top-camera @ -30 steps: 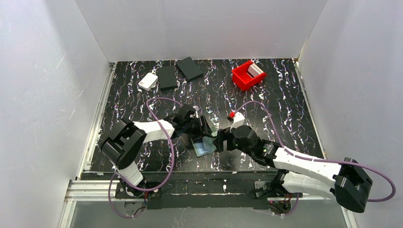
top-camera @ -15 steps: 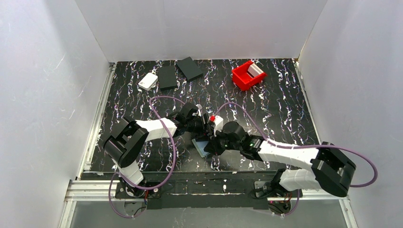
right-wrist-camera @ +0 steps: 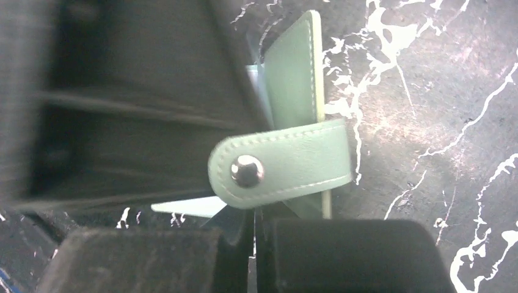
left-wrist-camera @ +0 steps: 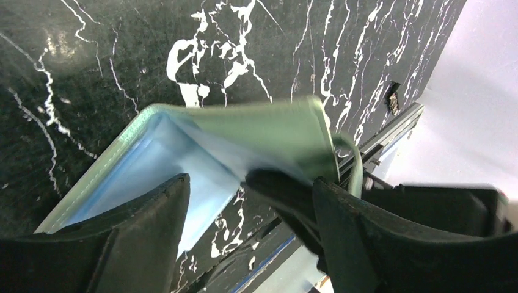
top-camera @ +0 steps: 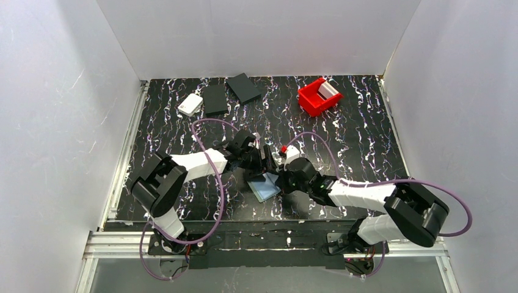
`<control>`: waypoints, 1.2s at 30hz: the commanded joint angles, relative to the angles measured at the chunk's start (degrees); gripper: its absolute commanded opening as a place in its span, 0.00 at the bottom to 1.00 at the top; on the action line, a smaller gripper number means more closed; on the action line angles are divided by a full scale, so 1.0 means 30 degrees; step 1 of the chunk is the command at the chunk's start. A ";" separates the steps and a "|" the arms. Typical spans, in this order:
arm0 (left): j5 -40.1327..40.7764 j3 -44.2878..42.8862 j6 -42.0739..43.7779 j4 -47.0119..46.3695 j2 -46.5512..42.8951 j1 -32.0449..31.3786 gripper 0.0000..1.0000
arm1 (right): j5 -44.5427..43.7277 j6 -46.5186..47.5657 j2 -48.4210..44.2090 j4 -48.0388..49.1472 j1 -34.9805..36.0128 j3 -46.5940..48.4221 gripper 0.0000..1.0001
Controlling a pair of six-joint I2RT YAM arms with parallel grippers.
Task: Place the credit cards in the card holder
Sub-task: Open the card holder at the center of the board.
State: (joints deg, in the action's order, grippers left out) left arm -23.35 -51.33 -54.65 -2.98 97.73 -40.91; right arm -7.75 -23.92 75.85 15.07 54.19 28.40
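Black marbled table (top-camera: 366,140): white box (top-camera: 190,104), two black slabs (top-camera: 215,99), red bin (top-camera: 311,99) rear; card holder (top-camera: 264,187) front.

We see the top view brightly and evenly lit from above: the white walls (top-camera: 73,91) glow softly, and only faint shadows lie on the black marbled table (top-camera: 366,134). In the left wrist view a sheen glares on the table and the card holder (left-wrist-camera: 269,131) smears with blur. The right wrist view is dim, its left half streaked, yet the snap (right-wrist-camera: 247,170) is sharp.
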 commanded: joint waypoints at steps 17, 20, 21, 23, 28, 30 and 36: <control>0.1641 0.1640 0.1448 0.2806 -0.6382 0.0129 0.71 | 0.6749 -0.5871 0.2385 0.6816 -0.3358 -0.2065 0.01; 0.2261 0.2626 0.0818 0.2296 -0.6945 0.0126 0.53 | 0.6805 -0.5563 0.2288 0.5877 -0.3504 -0.1197 0.01; 0.2191 0.3079 0.0475 0.1736 -0.6885 0.0103 0.47 | 0.6802 -0.5488 0.2284 0.5575 -0.3555 -0.0963 0.01; 0.1437 0.3583 0.0042 0.0203 -0.6261 0.0107 0.38 | 0.6845 -0.5354 0.2306 0.5021 -0.3816 -0.0584 0.01; 0.0257 0.1926 0.0900 0.0168 -0.3425 0.0071 0.20 | 0.7480 -0.5317 0.2506 0.4461 -0.4616 0.0000 0.01; 0.0037 0.1427 0.1203 0.0170 -0.2519 0.0069 0.19 | 0.7748 -0.5345 0.2729 0.4418 -0.4837 0.0171 0.01; 0.0603 0.1397 0.1705 0.0817 -0.0727 0.0078 0.13 | 0.8929 -0.5686 0.4132 0.4570 -0.6007 0.0856 0.01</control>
State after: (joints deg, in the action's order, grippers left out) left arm -21.87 -46.02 -51.53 -2.17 94.15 -40.62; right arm 15.68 -40.36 85.60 28.40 38.37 28.18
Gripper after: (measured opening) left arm 0.152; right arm 0.028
